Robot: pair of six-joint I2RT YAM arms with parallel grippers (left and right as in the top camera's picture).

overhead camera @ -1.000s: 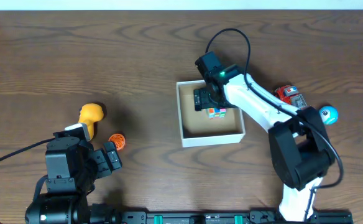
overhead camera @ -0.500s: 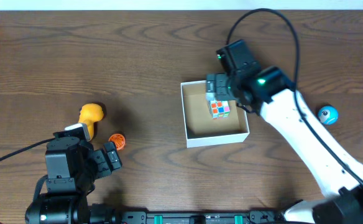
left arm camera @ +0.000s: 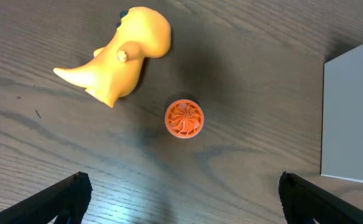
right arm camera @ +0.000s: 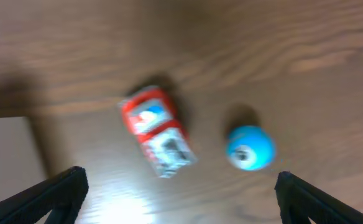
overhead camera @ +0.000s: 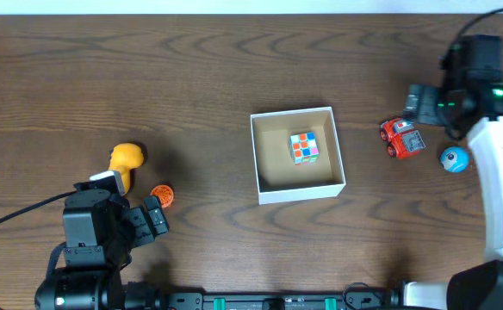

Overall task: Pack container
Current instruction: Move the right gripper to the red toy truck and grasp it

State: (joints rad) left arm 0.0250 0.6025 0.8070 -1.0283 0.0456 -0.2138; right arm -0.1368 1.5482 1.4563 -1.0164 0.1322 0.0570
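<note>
The container (overhead camera: 301,191) is a white box with a brown inside, in the middle of the table, and a multicoloured cube (overhead camera: 302,147) lies in it. My right gripper (overhead camera: 419,104) hangs open and empty above the table just beyond a red toy truck (overhead camera: 403,138) and a blue ball (overhead camera: 455,158). Its wrist view shows the truck (right arm camera: 160,130), the ball (right arm camera: 250,147) and the container's edge (right arm camera: 7,155) ahead of the open right gripper (right arm camera: 181,186). My left gripper (left arm camera: 183,193) is open near an orange disc (left arm camera: 184,118) and a yellow toy (left arm camera: 122,53).
In the overhead view the yellow toy (overhead camera: 127,159) and the orange disc (overhead camera: 162,195) lie at the left, just past my left gripper (overhead camera: 158,216). The container's white outer wall (left arm camera: 355,118) shows at the right edge of the left wrist view.
My right gripper has left the cube in the container and swung away to the right, over the truck and ball. The container shifted slightly right. The left arm has not moved.
</note>
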